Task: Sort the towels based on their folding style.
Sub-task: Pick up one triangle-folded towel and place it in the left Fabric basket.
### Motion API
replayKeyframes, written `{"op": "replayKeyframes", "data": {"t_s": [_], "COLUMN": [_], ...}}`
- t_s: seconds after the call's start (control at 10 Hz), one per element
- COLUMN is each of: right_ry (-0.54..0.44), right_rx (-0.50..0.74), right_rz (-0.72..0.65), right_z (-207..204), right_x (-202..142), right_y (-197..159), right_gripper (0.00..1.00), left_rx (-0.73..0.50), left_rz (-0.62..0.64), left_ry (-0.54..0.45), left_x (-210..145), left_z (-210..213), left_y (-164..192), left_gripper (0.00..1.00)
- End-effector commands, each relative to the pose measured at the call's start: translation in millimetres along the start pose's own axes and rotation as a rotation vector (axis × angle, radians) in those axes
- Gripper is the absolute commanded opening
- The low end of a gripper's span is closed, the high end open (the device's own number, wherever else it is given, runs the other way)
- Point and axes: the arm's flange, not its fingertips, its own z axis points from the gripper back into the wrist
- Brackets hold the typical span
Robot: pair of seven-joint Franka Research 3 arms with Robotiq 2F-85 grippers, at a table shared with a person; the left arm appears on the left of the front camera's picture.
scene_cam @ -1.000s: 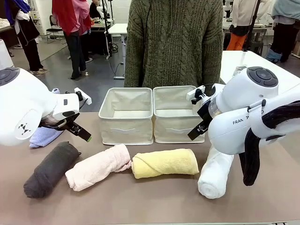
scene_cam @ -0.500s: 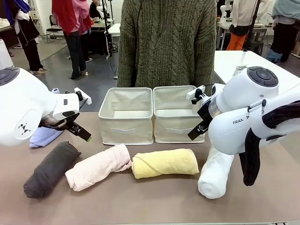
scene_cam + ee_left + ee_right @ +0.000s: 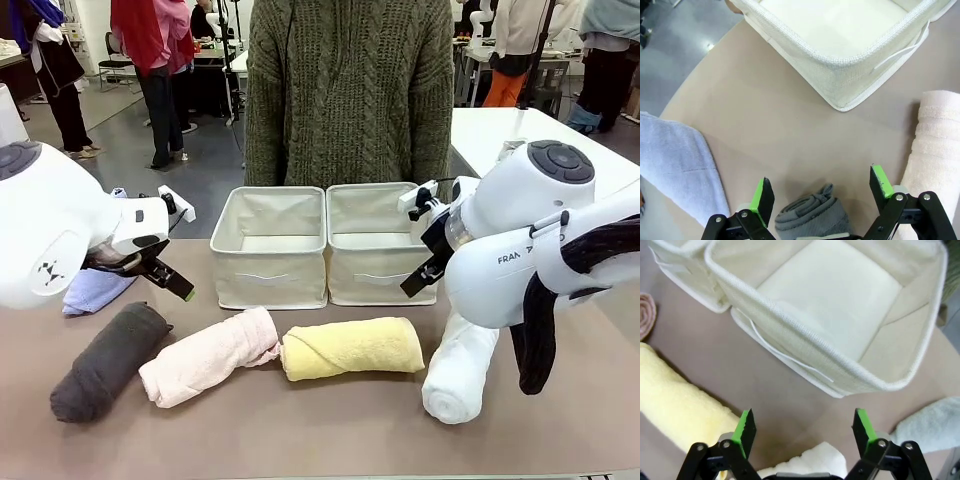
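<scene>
Four rolled towels lie in a row near the table's front: dark grey (image 3: 105, 362), pink (image 3: 210, 355), yellow (image 3: 352, 347) and white (image 3: 458, 368). A lavender-blue towel (image 3: 95, 290) lies at the far left, partly behind my left arm. My left gripper (image 3: 172, 280) hovers open above the dark grey roll's end (image 3: 812, 215), its jaws (image 3: 822, 187) wide apart, with the pink roll (image 3: 935, 150) and lavender-blue towel (image 3: 675, 165) to either side. My right gripper (image 3: 418, 270) stands open (image 3: 804, 426) over the white roll's end (image 3: 810, 460), between the yellow roll (image 3: 680, 400) and a pale grey-blue towel (image 3: 935, 425).
Two cream fabric bins (image 3: 268, 250) (image 3: 372, 245) stand side by side at mid-table, both showing bare floors (image 3: 850, 40) (image 3: 840, 305). A person in a green knit sweater (image 3: 350, 90) stands right behind them at the far edge. Open tabletop lies in front of the rolls.
The person behind the bins has shifted a little to the left. Both arms and all towels stay where they were.
</scene>
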Motion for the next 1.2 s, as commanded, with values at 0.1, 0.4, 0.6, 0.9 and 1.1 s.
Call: {"op": "replayKeyframes", "data": {"t_s": [0.1,0.4,0.6,0.9,1.1], "right_ry": [0.041,0.09,0.069,0.058,0.072], "right_rx": [-0.067,-0.125,-0.216,-0.11,-0.131], "right_rz": [-0.041,-0.07,-0.062,-0.058,-0.061], "right_z": [119,226,258,254,262], "right_x": [45,81,84,74,78], "right_y": [4,13,25,18,20], "right_gripper": [1.0,1.0,1.0,1.0,1.0], "left_rx": [0.03,0.035,0.088,0.023,-0.309], "left_rz": [-0.035,-0.076,-0.068,-0.049,-0.065], "left_ry": [0.057,0.107,0.061,0.086,0.169], "left_x": [52,93,97,91,103], "left_z": [105,200,243,225,226], "left_y": [14,19,12,16,56], "left_gripper": [1.0,1.0,1.0,1.0,1.0]}}
